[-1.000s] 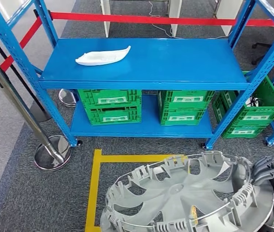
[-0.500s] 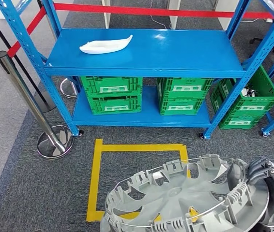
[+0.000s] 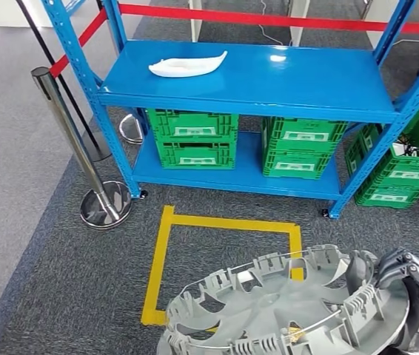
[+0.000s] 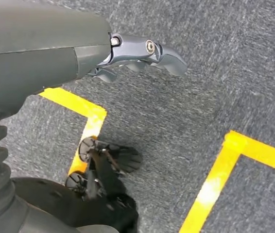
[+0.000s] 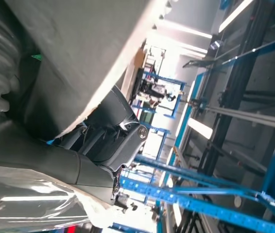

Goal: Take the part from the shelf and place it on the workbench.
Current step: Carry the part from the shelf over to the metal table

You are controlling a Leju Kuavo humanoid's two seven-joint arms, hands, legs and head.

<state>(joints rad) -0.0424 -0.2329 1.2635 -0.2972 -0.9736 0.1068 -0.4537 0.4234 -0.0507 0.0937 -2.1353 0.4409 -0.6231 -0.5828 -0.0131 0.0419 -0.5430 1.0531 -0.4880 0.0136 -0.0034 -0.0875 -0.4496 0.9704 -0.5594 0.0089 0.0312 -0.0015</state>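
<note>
The right hand (image 3: pixel 414 285) grips the rim of the part (image 3: pixel 286 310), a grey wheel cover carried low over the floor, off the shelf (image 3: pixel 308 74); the left hand (image 4: pixel 143 53) hangs with fingers apart, holding nothing; step in hand: transport; next: locate the surface and set the part flat.

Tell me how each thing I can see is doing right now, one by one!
Grey wheel cover: gripped at its rim, off the floor.
Right hand: holds the wheel cover.
Left hand: holds nothing, hanging over the carpet.
White part: lying flat on the blue shelf.
Green crates: stacked on the lower shelf.
Yellow tape square: stuck on the carpet.
</note>
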